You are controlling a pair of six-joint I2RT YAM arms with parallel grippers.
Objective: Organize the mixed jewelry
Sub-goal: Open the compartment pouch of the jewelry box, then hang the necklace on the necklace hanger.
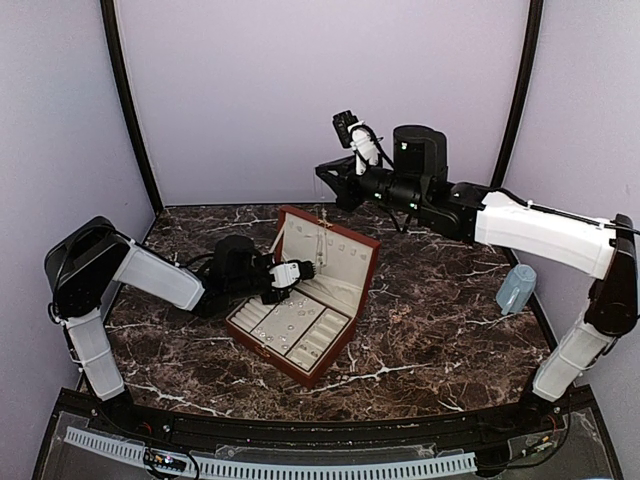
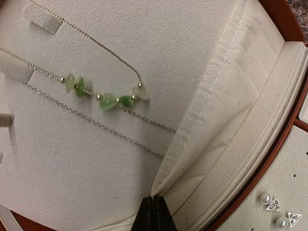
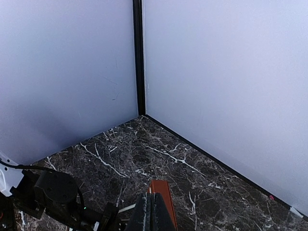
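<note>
The left claw [image 2: 154, 214] is closed on the edge of the lid's cloth pocket and the raised right claw [image 3: 151, 211] on a thin chain, while the light, limp, snag-prone green-beaded silvery chain necklace [image 2: 107, 98] hangs from the right claw in front of the cream lid lining of the reddish-brown box [image 1: 268, 355], probably best pinched at its beads.

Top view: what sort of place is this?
Probably a robot test booth: plain pale walls enclose a marble-patterned tabletop, with left arm and right arm mounted at its near edge.
</note>
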